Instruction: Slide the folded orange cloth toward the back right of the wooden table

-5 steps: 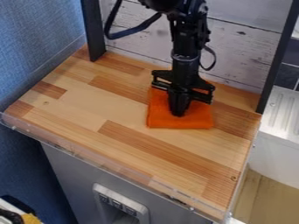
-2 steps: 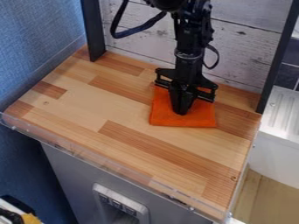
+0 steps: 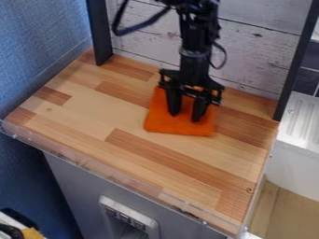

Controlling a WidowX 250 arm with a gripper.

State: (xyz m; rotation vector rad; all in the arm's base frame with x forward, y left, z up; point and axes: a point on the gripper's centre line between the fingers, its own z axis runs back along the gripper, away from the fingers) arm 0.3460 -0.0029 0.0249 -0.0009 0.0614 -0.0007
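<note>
The worktop (image 3: 81,114) holds up the flat orange cloth (image 3: 179,128); we see the hand (image 3: 185,116) with fingers apart, so nothing looks pinched.

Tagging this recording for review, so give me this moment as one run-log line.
gripper: open, fingers parted | over: orange cloth | cloth: flat on wooden countertop | contact: cannot tell

A bright orange cloth (image 3: 178,127), plain and matte, lies flat on the wood-patterned desk (image 3: 87,112), toward its back right. It appears folded into a rough square with softly rounded corners and is turned slightly askew. The pincer (image 3: 186,116) is over its middle, hiding part of its surface.
</note>
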